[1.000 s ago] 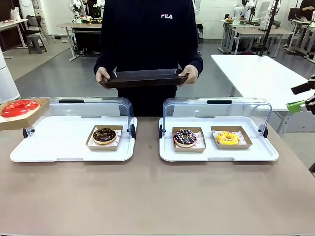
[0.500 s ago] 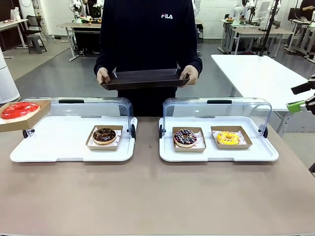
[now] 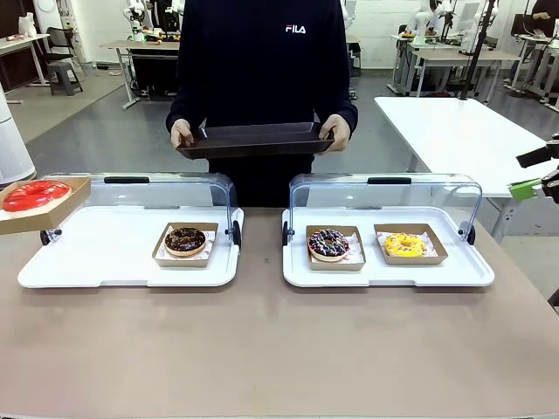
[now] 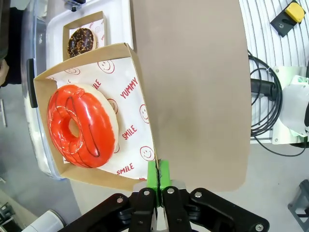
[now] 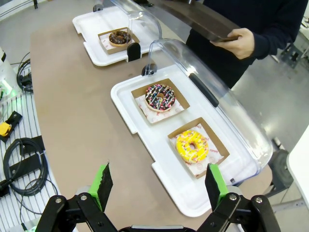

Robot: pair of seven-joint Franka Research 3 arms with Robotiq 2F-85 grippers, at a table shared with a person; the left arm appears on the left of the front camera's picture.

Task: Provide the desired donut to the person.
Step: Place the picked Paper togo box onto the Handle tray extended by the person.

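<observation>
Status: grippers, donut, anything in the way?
Left gripper shut on box with red donut, off the table. Right gripper open, empty. Person holds dark tray out; raised clear lid stands between.

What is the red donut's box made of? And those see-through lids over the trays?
Box: looks like matte brown cardboard, with folded walls. Lids: probably clear hard plastic, glossy; light reflects off them and you see straight through.
</observation>
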